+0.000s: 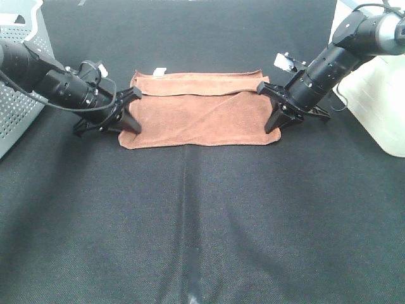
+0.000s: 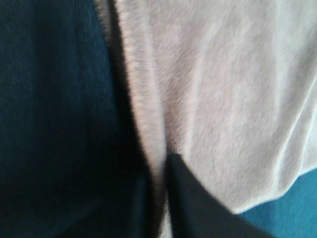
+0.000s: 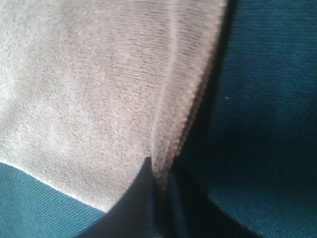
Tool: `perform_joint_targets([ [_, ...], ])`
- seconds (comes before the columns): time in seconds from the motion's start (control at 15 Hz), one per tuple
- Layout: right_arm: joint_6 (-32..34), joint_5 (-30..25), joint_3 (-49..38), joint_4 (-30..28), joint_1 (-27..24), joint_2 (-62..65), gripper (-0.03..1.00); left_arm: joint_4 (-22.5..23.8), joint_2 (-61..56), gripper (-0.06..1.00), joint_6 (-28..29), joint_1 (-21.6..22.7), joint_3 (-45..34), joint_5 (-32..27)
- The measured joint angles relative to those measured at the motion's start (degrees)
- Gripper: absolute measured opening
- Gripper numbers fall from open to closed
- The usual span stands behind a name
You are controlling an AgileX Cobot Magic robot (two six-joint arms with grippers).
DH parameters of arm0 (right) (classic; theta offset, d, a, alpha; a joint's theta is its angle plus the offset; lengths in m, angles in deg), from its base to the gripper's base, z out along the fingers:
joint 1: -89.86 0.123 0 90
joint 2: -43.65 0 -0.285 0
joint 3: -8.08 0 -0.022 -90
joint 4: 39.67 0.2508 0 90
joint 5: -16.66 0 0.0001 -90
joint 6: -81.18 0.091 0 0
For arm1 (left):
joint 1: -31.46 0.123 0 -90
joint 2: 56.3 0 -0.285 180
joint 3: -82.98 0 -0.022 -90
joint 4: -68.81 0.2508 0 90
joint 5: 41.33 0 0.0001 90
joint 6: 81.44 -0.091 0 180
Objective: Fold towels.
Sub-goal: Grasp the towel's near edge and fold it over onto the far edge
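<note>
The reddish-brown towel [image 1: 196, 114] lies folded lengthwise on the black table, with a narrow strip of the lower layer showing along the far side. Its small white tag [image 1: 160, 71] sits on the far edge. My left gripper [image 1: 131, 126] is tilted down at the towel's left short edge near the front corner. The left wrist view shows its dark fingers [image 2: 193, 203] closed on the towel's hem [image 2: 143, 124]. My right gripper [image 1: 272, 126] is at the right short edge near the front corner. In the right wrist view its fingers [image 3: 133, 203] pinch the towel's edge [image 3: 183, 124].
A grey perforated basket [image 1: 19, 95] stands at the left edge of the table. A white container [image 1: 380, 107] stands at the right edge. The black table cloth [image 1: 202, 228] stretches in front of the towel.
</note>
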Motion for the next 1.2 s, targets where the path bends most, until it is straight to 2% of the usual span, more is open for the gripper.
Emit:
perform_joint_targets([
  [0.07,0.3,-0.1,0.0,0.0,0.0,0.1,0.00,0.2,0.0,0.03,0.0,0.0,-0.2,-1.1],
  [0.13,0.7,-0.6,-0.1,0.0,0.0,0.9,0.00,0.7,-0.2,0.01,0.0,0.0,-0.2,-1.9],
  [0.33,1.6,-2.6,-0.1,-0.1,0.0,3.1,0.00,2.8,-1.4,0.01,0.1,-0.1,-0.3,-4.0],
  [0.6,1.8,-10.4,-0.5,0.0,0.2,4.3,0.00,12.0,-5.2,0.01,4.4,-0.2,-1.0,-9.5],
  [0.73,1.8,-11.5,-4.5,0.0,1.3,6.8,0.00,14.8,-9.7,0.01,5.1,-0.2,-6.2,-10.9],
  [0.93,1.8,-4.0,-20.5,-0.6,2.2,15.4,0.00,15.5,-15.7,0.01,4.4,-0.2,-15.9,-8.5],
  [1.07,1.7,-0.5,-28.1,-0.6,2.2,18.1,0.00,15.5,-18.3,0.01,4.0,-0.2,-21.9,-6.2],
  [1.2,1.4,0.7,-31.6,-0.6,2.3,18.7,0.00,15.6,-19.0,0.01,2.6,-0.5,-25.0,-5.2],
])
